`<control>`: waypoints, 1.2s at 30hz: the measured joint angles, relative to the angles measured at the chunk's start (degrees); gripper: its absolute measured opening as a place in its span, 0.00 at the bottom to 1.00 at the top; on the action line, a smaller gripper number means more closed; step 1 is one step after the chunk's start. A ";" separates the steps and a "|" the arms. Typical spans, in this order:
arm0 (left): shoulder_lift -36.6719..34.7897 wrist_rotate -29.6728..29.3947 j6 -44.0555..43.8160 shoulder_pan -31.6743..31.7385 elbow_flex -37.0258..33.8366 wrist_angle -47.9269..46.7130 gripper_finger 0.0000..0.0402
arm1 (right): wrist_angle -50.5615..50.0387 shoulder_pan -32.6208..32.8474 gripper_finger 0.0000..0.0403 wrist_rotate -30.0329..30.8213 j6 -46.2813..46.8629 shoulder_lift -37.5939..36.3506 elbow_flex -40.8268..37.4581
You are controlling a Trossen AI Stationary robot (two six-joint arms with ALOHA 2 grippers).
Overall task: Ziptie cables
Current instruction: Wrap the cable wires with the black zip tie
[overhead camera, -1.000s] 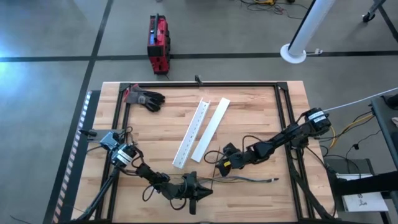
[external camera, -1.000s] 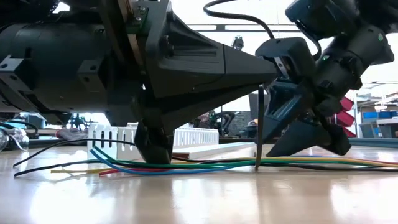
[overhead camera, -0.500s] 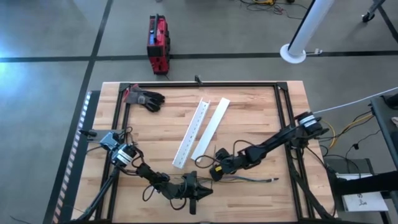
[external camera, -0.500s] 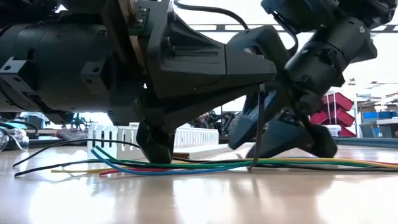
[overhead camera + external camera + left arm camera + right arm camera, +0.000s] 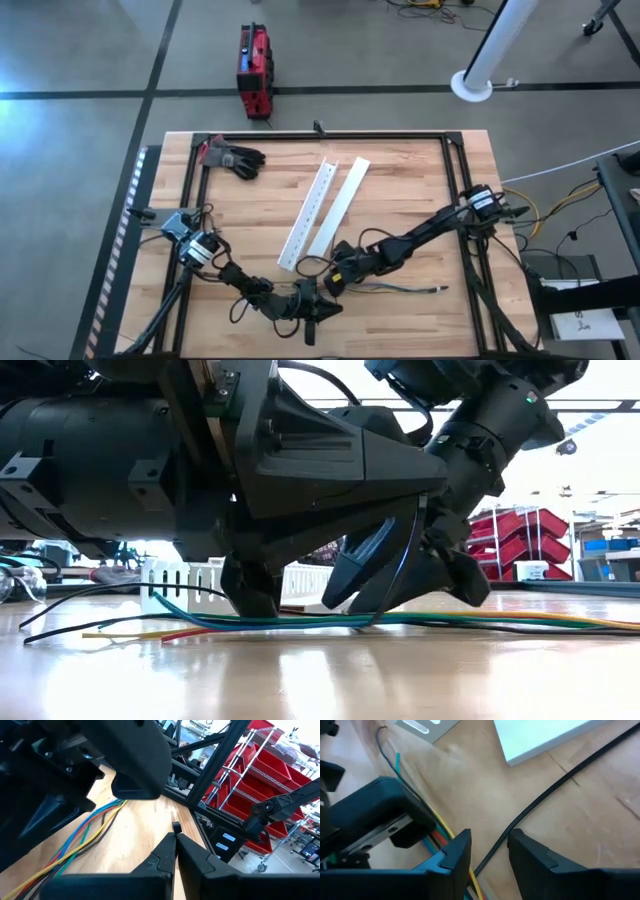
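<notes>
Although the cables [image 5: 300, 623] lie gathered in a flat bundle just in front of the white strips [image 5: 322, 210], no tie is closed round them yet. The left gripper [image 5: 310, 305] holds a thin black zip tie above them, fingers pressed together. The right gripper [image 5: 338, 282], beside it, stands part open astride a thin dark strand.

Coloured cables [image 5: 300, 624] (flat, bundled) on table

two white strips [image 5: 323, 211], one glove [image 5: 233, 157], two arms [image 5: 425, 232]
</notes>
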 joint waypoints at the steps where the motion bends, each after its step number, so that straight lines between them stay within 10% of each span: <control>1: 0.00 0.00 0.00 0.00 0.00 0.00 0.00 | -1.11 -0.18 0.28 0.02 -0.32 0.11 0.51; 36: -0.09 3.72 2.38 -0.42 0.04 -1.68 0.00 | -7.25 -9.11 0.27 2.10 -20.80 -0.56 1.61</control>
